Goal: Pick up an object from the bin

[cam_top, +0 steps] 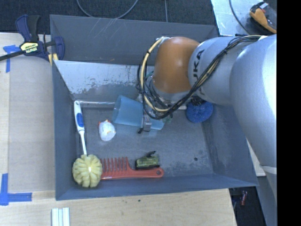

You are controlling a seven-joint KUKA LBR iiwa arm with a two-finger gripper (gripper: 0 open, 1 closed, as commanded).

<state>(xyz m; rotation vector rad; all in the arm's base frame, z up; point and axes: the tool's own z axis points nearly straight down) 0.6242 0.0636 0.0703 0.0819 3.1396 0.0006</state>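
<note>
A white & blue toothbrush [80, 126] is lying on the L side, its end reaching down to a bumpy yellow ball [87, 171] at front L. A red comb [131, 170] is lying right next to the ball, teeth pointing back. A small dark green toy [147, 161] is sitting by the comb's handle. A little white lump [106, 130] is resting just R of the toothbrush. A fuzzy blue thing [200, 112] is sitting far R, partly hidden.

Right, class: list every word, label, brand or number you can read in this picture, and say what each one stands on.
"KUKA": black letters on the robot arm, on its grey casing beside the orange cover. Cables cross them, so only part reads clearly.
No readable text on the toothbrush, red comb, blue cup or small green toy.
</note>
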